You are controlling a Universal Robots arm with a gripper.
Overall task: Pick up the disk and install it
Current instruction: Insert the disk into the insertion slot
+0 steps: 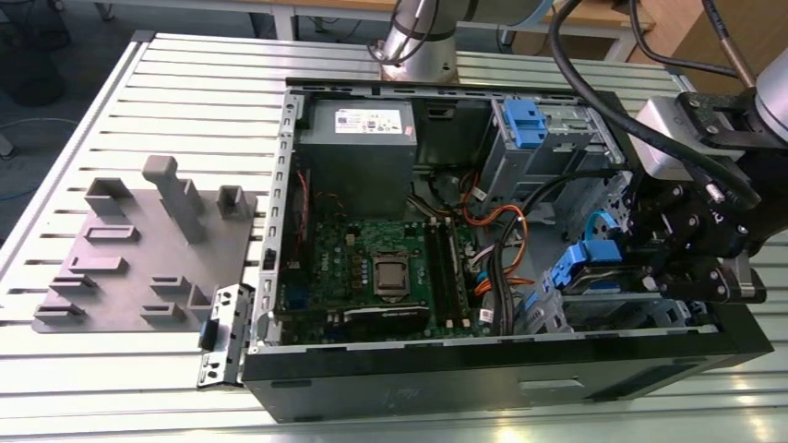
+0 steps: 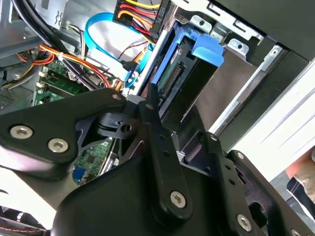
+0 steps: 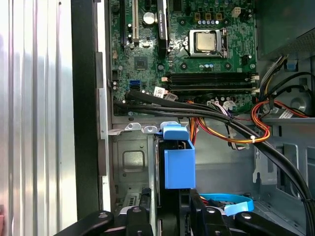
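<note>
The gripper (image 3: 170,204) clasps the blue-framed disk (image 3: 179,164), seen edge-on within the grey metal drive cage (image 3: 129,162), near black and orange cables (image 3: 236,129) and the green motherboard (image 3: 147,64).

Black hand (image 2: 179,117), silver screws (image 2: 177,198), black cables (image 1: 556,51)

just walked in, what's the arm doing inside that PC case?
The gripper is closed on the disk, which stands on edge in its blue carrier frame at the metal drive bay in a corner of the open computer case. The disk looks partway into the bay; whether it is fully seated can't be told.
</note>
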